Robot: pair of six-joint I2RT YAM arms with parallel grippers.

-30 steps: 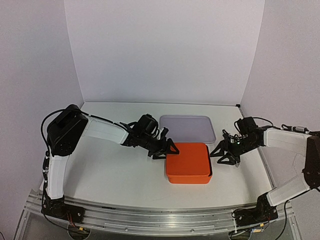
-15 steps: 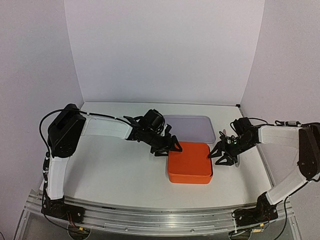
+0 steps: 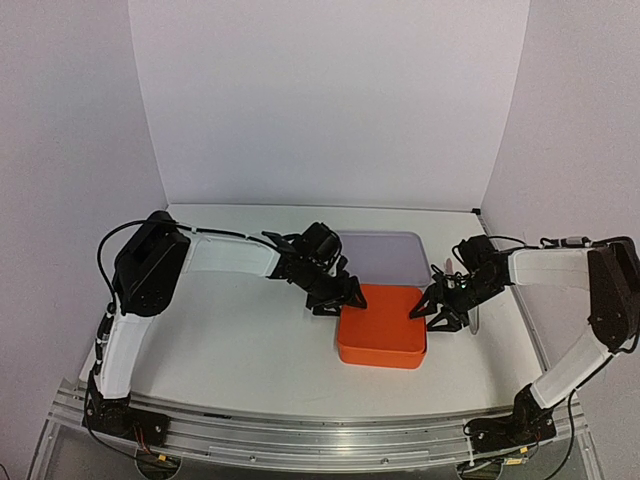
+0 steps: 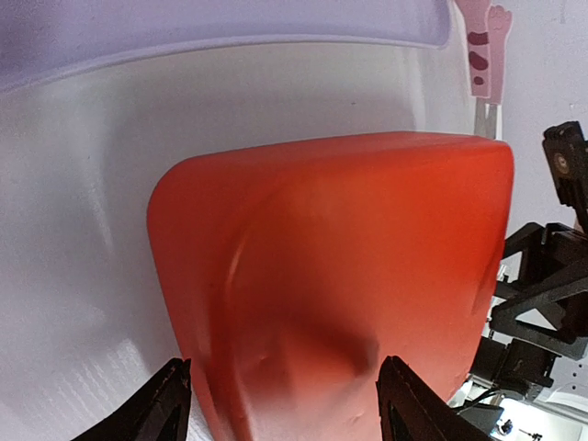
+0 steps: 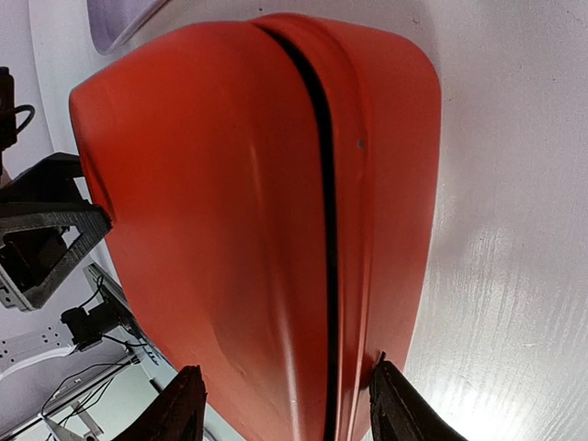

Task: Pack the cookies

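An orange box with its lid on sits on the table between my two arms. No cookies show in any view. My left gripper is open at the box's left far corner. In the left wrist view the box fills the space ahead of the spread left gripper. My right gripper is open at the box's right side. In the right wrist view the box and its dark lid seam lie between the spread fingers of the right gripper.
A pale lavender tray lies just behind the box and shows in the left wrist view. A thin pink paw-patterned item lies to the right of the tray, by the right gripper. White walls close the back and sides.
The left gripper has reached further right and the right gripper has come left, both closing in on the orange box. The box has shifted slightly to the right.
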